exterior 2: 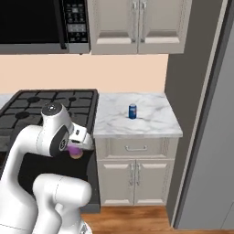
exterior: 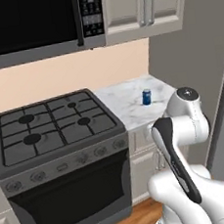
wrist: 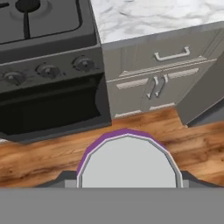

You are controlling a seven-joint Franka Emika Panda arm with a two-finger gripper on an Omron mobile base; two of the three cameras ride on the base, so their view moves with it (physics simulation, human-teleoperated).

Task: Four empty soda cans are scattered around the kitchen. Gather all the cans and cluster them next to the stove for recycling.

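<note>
even, flat rendered light, no glare; soft shadow under the blue can [exterior: 146, 96]; hand view slightly soft, possibly low resolution.

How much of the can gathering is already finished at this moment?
One blue can already stands on the marble counter beside the stove. The gripper holds a purple can in its jaws, above the floor. The remaining cans are not yet beside the stove.
</note>
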